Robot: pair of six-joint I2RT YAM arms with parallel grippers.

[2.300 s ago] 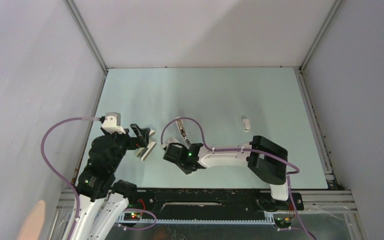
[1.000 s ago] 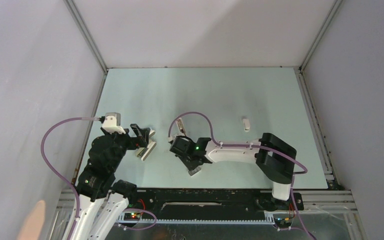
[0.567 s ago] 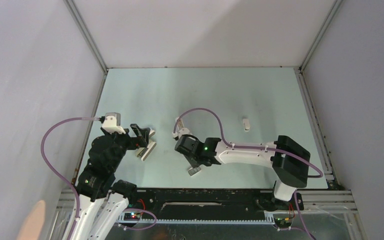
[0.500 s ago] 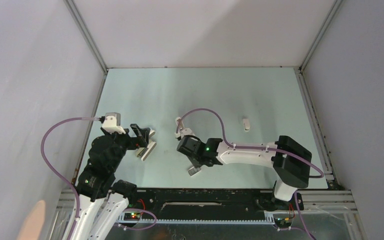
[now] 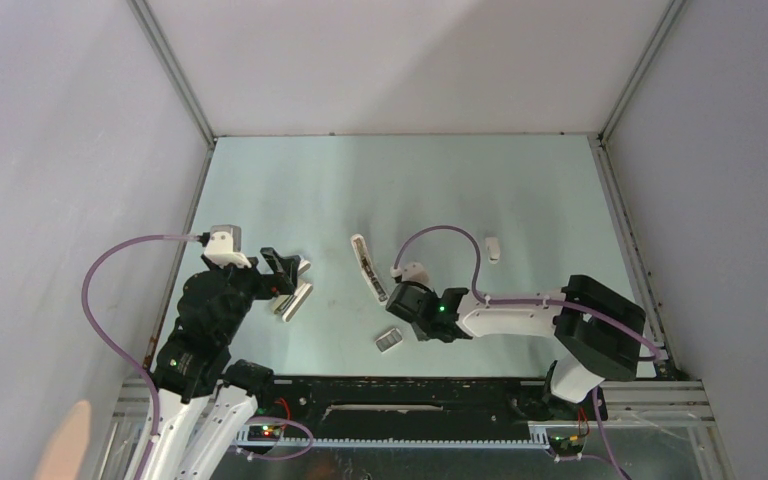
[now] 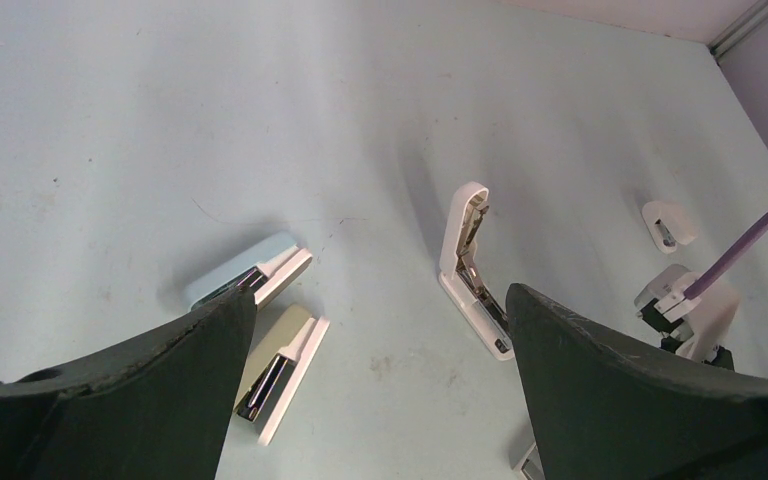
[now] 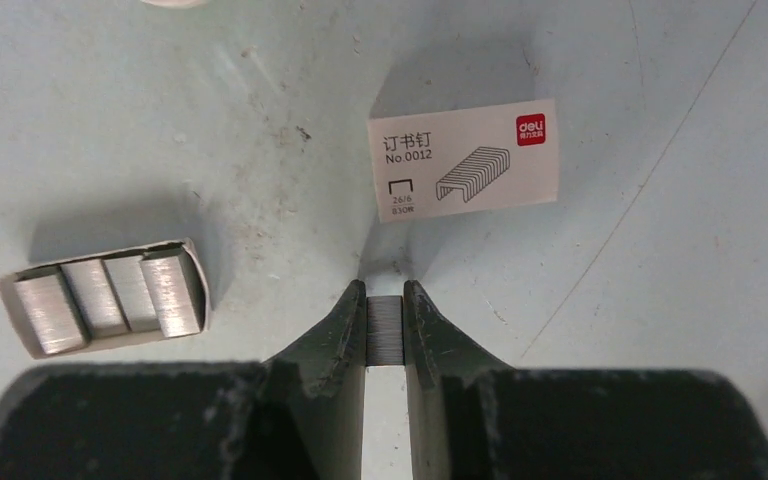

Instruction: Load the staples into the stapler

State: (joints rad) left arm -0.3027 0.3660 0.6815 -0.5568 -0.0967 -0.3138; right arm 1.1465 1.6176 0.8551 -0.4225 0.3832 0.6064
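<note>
The right gripper (image 7: pixel 385 300) is clenched on a short strip of staples (image 7: pixel 385 335), pinched edge-on between its fingertips and held low over the desk (image 7: pixel 660 330). Over the last two seconds this arm has swung rightward along the near edge. A second ago its wrist covered the near end of the stapler (image 5: pixel 368 267); now the stapler's whole length is exposed, and so is the tray (image 5: pixel 390 340). I judge the pick to be done and setting the strip down on the desk to be the step in hand.

Just left of the fingertips in the wrist view lies the tray (image 7: pixel 105 295), still holding several strips. Just ahead of them is the printed sleeve (image 7: pixel 465 160) with its red mark. Neither touches the fingers.

The stapler lies hinged open near the middle of the desk. It is close to the right gripper (image 5: pixel 408 318) on its far-left side, apart from it, with the channel facing up (image 6: pixel 470 270). The strip will probably need turning to line up with that channel.

The small stub (image 5: pixel 493 248) sits further right, toward the far edge. By the left edge the left gripper (image 5: pixel 285 275) hangs spread wide and empty over the two bars (image 6: pixel 260 330), unmoved through all of this.
</note>
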